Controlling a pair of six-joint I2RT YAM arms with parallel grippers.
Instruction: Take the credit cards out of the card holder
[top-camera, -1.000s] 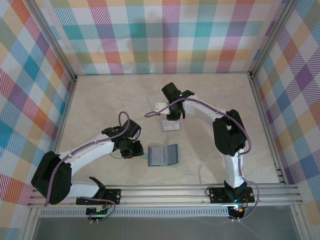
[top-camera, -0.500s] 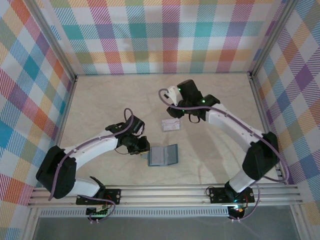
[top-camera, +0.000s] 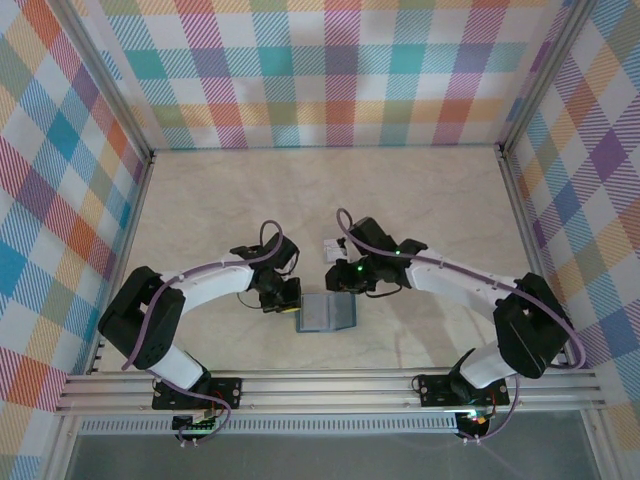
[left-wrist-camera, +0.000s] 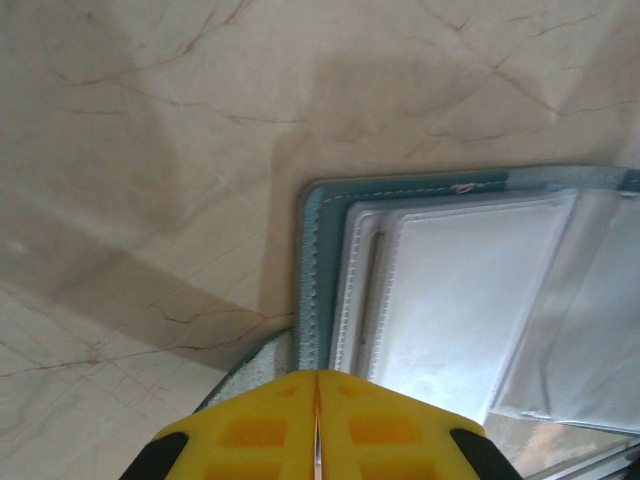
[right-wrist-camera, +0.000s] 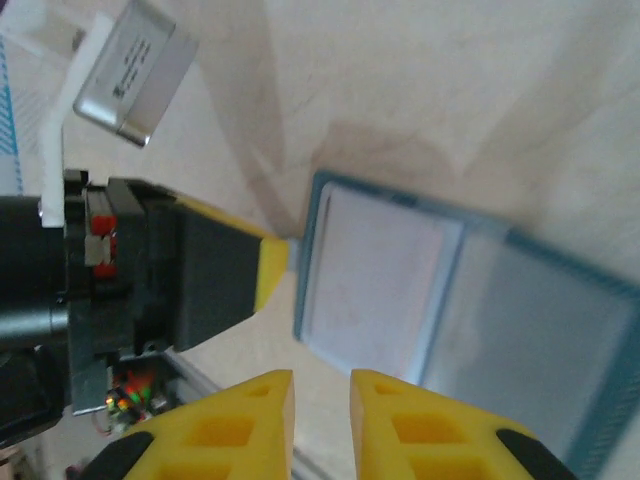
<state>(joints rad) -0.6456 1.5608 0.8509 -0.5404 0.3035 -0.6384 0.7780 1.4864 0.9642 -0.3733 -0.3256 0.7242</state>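
Observation:
The card holder lies open on the table, teal rim round pale grey-blue pockets. My left gripper is shut, its yellow fingertips down at the holder's left edge, near its middle. Just behind the holder hovers my right gripper, its fingers a little apart with nothing between them. A grey credit card lies on a pale one on the table behind the holder. In the top view the right arm partly covers these cards.
The table is pale marble, walled by checked panels on three sides. An aluminium rail with the arm bases runs along the near edge. Both arms crowd the middle, close together over the holder.
The right arm has swung from the back, past the loose cards, down to the holder's far edge. The left gripper has slid right to the holder's left edge.

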